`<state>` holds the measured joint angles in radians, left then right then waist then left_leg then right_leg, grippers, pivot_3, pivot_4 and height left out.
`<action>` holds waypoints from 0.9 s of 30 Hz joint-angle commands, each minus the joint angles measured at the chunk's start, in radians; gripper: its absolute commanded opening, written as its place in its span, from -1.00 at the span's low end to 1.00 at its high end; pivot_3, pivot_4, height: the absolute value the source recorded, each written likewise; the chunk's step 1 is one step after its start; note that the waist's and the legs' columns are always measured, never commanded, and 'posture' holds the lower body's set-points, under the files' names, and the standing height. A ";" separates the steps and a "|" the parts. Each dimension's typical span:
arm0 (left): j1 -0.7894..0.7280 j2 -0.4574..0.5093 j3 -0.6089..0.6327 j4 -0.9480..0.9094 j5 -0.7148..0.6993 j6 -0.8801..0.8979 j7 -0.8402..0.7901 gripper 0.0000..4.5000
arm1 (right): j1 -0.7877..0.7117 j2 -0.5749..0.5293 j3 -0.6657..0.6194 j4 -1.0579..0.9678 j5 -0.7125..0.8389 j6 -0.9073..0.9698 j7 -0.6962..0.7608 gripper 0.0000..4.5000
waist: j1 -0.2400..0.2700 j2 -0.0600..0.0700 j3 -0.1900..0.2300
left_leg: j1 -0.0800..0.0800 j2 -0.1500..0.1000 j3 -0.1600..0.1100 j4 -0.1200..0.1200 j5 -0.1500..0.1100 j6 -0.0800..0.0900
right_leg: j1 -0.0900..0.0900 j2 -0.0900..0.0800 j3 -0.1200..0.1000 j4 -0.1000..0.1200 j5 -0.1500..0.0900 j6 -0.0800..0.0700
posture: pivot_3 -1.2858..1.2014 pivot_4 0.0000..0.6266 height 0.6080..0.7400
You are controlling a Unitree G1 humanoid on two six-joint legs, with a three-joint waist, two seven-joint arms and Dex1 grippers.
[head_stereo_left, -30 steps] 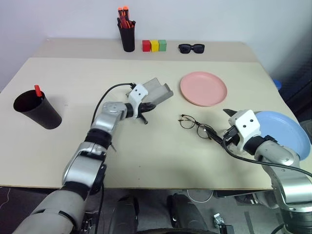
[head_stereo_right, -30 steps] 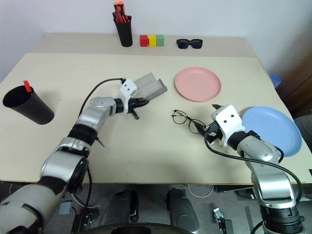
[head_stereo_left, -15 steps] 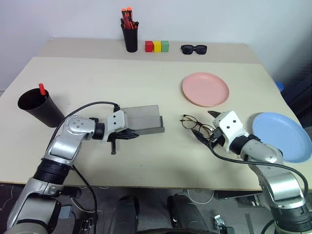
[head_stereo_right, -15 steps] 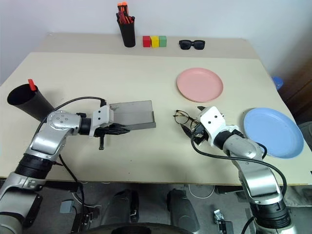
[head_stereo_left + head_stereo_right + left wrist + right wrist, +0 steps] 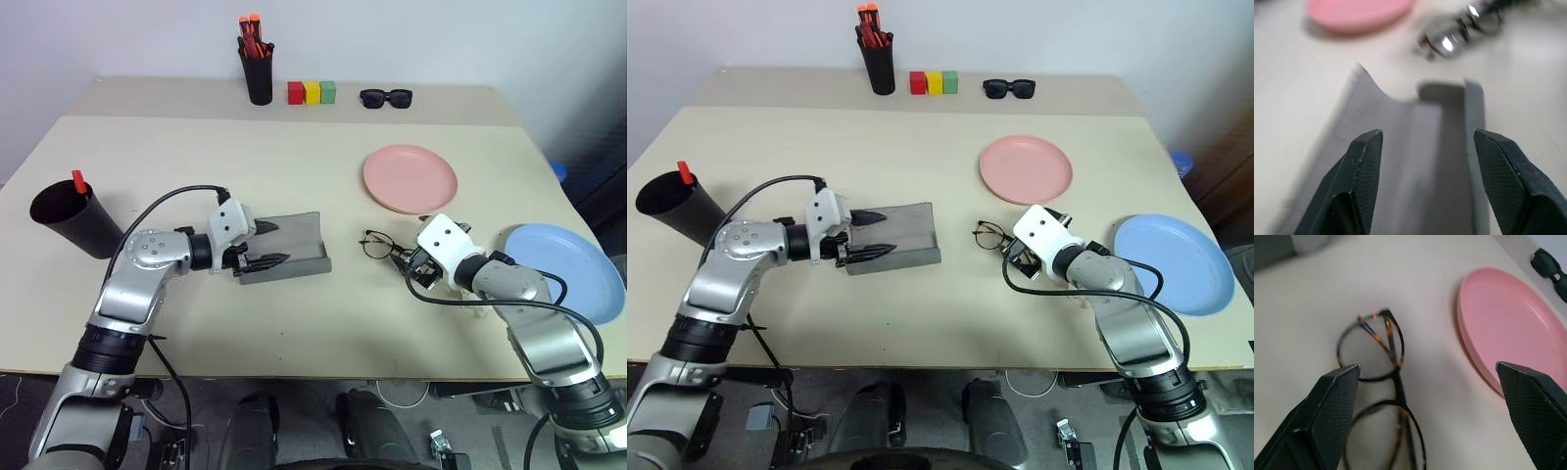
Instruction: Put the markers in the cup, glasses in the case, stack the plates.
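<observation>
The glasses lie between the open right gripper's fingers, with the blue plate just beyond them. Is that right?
Not quite: the plate just beyond the glasses is the pink plate, not the blue one. The right wrist view shows it. The rest holds: the right gripper is open with the glasses between its fingers.

The right tool's (image 5: 1427,421) two black fingers (image 5: 1332,406) stand wide apart over the folded glasses (image 5: 1383,396) on the pale desk (image 5: 1415,279), with the pink plate (image 5: 1508,333) just beyond.
</observation>
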<state>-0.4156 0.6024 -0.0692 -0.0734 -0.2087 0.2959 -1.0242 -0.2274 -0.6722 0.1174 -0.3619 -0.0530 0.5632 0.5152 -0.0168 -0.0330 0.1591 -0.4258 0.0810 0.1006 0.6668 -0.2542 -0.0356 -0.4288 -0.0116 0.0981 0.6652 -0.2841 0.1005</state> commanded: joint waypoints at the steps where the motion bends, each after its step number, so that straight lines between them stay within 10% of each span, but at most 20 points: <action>1: 0.070 0.002 0.037 -0.104 -0.024 0.021 0.053 0.32 | -0.030 -0.015 0.021 0.017 -0.062 -0.023 -0.016 1.00 | -0.001 0.000 0.000 | 0.000 0.000 0.000 0.000 0.000 0.000 | 0.000 0.000 0.000 0.000 0.000 0.000 | 0.03 -0.52 0.73; 9: 0.265 0.028 0.077 -0.245 -0.057 0.087 0.121 0.35 | -0.060 0.000 0.045 0.075 -0.105 -0.031 0.000 0.78 | 0.000 0.000 0.000 | 0.000 0.000 0.000 0.000 0.000 0.000 | 0.000 0.000 0.000 0.000 -0.001 -0.002 | 0.03 -0.52 0.73; 17: 0.329 0.032 0.088 -0.326 -0.091 0.121 0.162 0.35 | -0.072 -0.004 0.073 0.121 -0.118 -0.030 0.033 -0.97 | 0.002 0.000 0.000 | 0.000 0.000 0.000 0.000 0.000 0.000 | 0.000 -0.001 0.000 0.000 -0.001 -0.003 | 0.03 -0.52 0.73; 27: 0.331 0.021 0.111 -0.327 -0.094 0.089 0.218 0.35 | -0.105 -0.016 0.076 0.126 -0.158 -0.079 0.056 -0.99 | -0.001 0.000 -0.001 | 0.001 0.000 0.000 0.000 0.000 0.000 | 0.000 0.000 0.000 0.000 -0.001 -0.003 | 0.03 -0.52 0.73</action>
<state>-0.0809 0.6253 0.0027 -0.3679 -0.2941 0.4174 -0.8221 -0.3060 -0.6748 0.1946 -0.2239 -0.1959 0.5124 0.5621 -0.0175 -0.0334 0.1586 -0.4250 0.0812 0.1010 0.6670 -0.2542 -0.0356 -0.4285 -0.0117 0.0984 0.6651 -0.2854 0.0979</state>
